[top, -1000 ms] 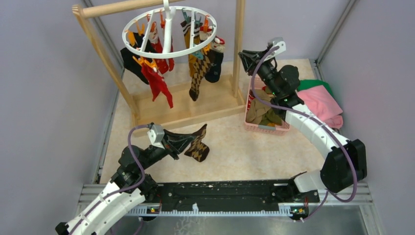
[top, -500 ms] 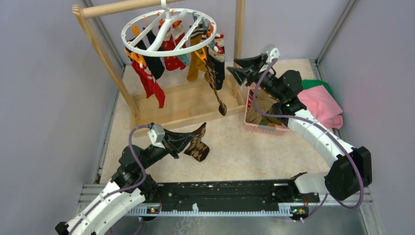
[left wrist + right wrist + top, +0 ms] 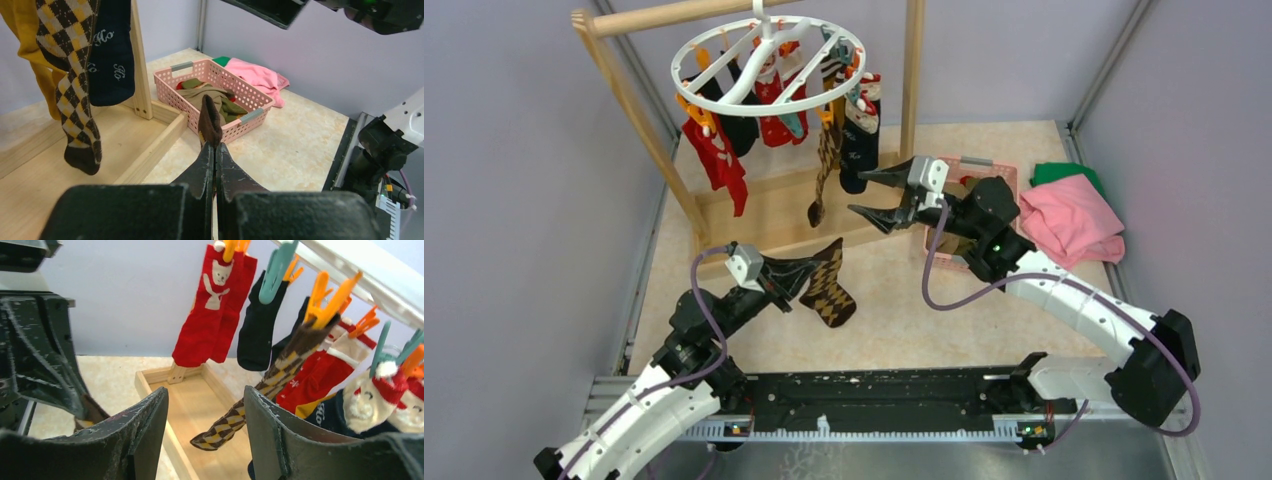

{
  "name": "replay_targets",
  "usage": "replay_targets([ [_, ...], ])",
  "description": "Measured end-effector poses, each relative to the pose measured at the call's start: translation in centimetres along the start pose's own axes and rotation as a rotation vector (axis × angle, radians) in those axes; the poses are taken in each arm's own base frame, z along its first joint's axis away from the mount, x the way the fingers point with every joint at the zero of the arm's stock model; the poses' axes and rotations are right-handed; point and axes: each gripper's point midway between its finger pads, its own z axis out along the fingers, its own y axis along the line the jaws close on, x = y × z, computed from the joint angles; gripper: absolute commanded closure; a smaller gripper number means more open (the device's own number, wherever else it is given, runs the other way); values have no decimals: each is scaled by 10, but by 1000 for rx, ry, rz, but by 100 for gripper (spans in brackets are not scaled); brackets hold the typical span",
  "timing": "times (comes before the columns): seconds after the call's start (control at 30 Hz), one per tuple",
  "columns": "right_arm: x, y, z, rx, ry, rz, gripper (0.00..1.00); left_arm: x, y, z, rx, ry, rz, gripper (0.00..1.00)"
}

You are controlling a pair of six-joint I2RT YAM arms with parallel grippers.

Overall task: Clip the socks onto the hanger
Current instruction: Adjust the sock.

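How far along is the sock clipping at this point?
Done: several socks hang clipped on the hanger. In hand: the left gripper is shut on a brown argyle sock, not yet clipped; the right gripper is open and empty beside the hung socks. Left: that sock, plus the pile in the basket.

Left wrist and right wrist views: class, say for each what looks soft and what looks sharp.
Left wrist: the left gripper, close to the lens, is soft; the pink basket is crisp. Right wrist: the hanger ring is bright and blurred; the red socks are sharp.
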Motion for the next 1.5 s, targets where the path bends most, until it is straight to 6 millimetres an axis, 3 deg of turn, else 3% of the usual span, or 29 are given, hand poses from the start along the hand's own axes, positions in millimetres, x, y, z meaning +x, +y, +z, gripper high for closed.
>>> replay_targets([
  [0.2, -11, 34, 1, -76, -32, -48, 44, -6, 8, 2, -52, -22, -30, 100],
  [0.47, 21, 101, 4, -184, 14, -13, 46, -13, 17, 6, -120, -43, -120, 100],
  [0.67, 36, 122, 16, -126, 25, 4, 47, -26, 26, 5, -188, -90, -165, 100],
  [0.8, 46, 120, 25, -12, 36, 21, 48, -31, 30, 6, -211, -112, -185, 100],
  [1.13, 62, 93, 31, 303, 33, 111, 49, -37, 38, 14, -256, -157, -259, 100],
  [1.5, 87, 91, 33, 441, 72, 142, 54, -31, 44, 20, -293, -154, -323, 100],
])
